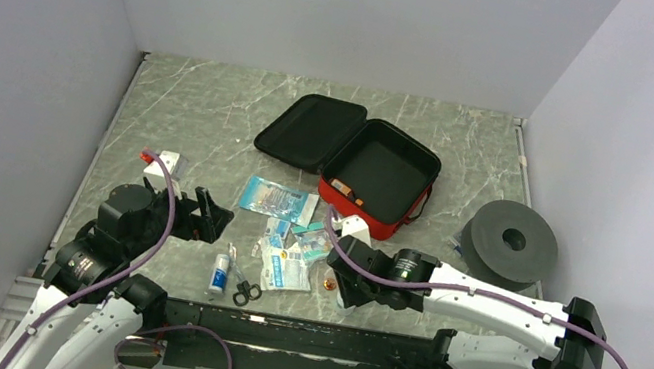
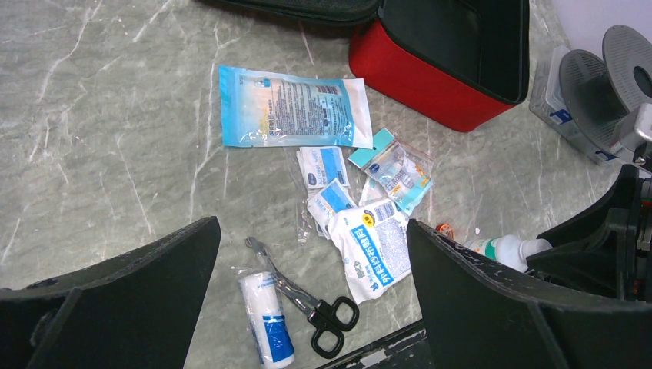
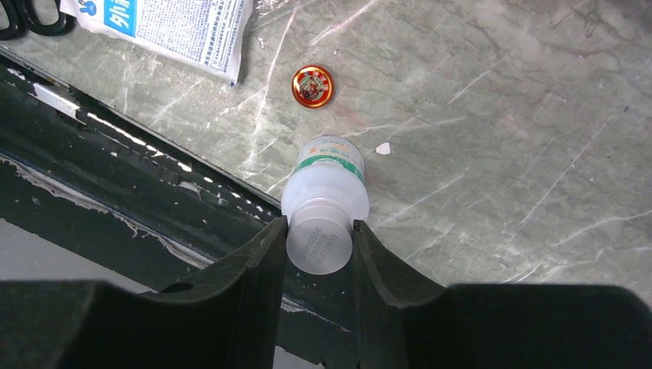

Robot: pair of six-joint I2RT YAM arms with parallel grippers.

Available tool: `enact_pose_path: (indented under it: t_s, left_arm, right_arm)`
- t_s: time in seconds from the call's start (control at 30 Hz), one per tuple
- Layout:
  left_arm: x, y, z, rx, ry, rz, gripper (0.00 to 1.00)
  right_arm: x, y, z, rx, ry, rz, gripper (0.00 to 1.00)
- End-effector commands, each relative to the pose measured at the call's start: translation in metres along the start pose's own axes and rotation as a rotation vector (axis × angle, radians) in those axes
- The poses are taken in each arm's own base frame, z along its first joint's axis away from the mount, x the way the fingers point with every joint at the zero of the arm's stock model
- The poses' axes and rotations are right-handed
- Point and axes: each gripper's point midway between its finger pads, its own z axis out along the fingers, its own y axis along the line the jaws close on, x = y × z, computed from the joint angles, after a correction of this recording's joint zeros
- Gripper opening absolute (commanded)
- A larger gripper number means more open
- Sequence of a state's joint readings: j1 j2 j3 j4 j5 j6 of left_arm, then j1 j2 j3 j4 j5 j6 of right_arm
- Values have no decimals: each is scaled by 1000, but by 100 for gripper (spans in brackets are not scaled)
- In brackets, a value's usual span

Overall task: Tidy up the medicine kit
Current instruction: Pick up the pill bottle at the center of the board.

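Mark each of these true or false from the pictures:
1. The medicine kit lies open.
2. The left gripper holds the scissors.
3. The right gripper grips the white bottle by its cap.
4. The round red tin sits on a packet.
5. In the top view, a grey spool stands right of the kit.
1. True: the medicine kit lies open, its lid folded back.
2. False: the left gripper is open and empty; the scissors lie on the table.
3. True: the right gripper pinches the white bottle at its cap.
4. False: the round red tin sits on bare table.
5. True: the grey spool stands right of the kit.
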State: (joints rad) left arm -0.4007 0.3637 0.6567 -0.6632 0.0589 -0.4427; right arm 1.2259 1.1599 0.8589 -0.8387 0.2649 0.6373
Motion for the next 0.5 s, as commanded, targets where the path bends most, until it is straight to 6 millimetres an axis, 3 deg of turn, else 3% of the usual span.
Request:
enact_pose_path:
  t_s: [0.0, 0.13, 0.47]
  left_arm:
    - [-17, -12, -6, 41, -49, -3, 99]
    - [-16, -12, -6, 40, -46, -1, 98]
    - [-16, -11, -6, 38, -44, -1, 99]
  right_arm:
    - [-2, 0, -1, 7, -8, 3, 30]
    - [-8, 2, -5, 6, -21, 4, 0]
    - [-54, -1, -35, 3, -226, 79, 0]
